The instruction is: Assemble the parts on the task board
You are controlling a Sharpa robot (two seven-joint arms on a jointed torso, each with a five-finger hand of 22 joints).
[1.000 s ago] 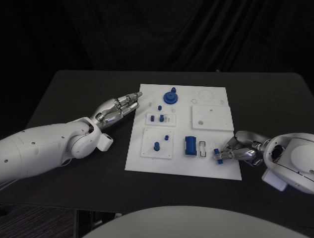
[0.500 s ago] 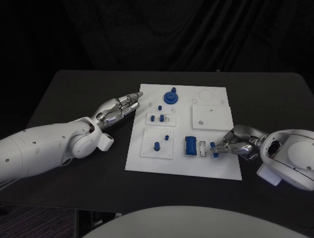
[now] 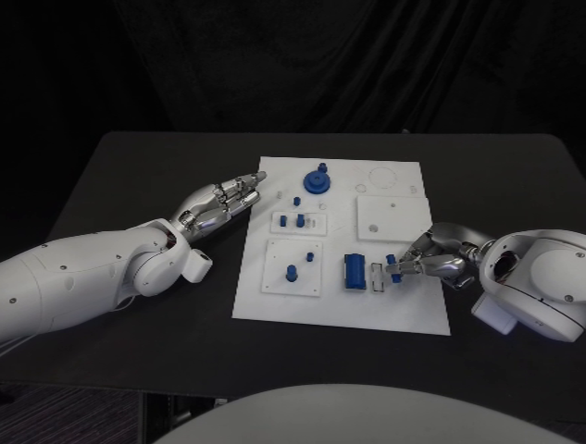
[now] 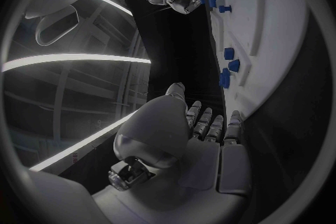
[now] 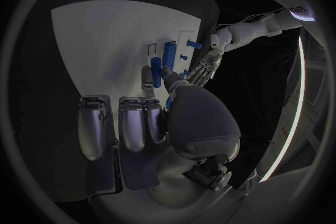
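The task board (image 3: pixel 386 310) lies mid-frame in the head view on the black bench (image 3: pixel 132 176), with bare bench along both of its long edges. The right hand (image 3: pixel 426 262) reaches in over the board's right edge at lower right and pinches a small blue part (image 3: pixel 394 268) just beside the upright blue block (image 3: pixel 355 271). The left hand (image 3: pixel 223 202) hovers over the bench just off the board's upper-left edge, fingers stretched out and apart, holding nothing. A blue round part (image 3: pixel 319 180) stands near the board's top edge.
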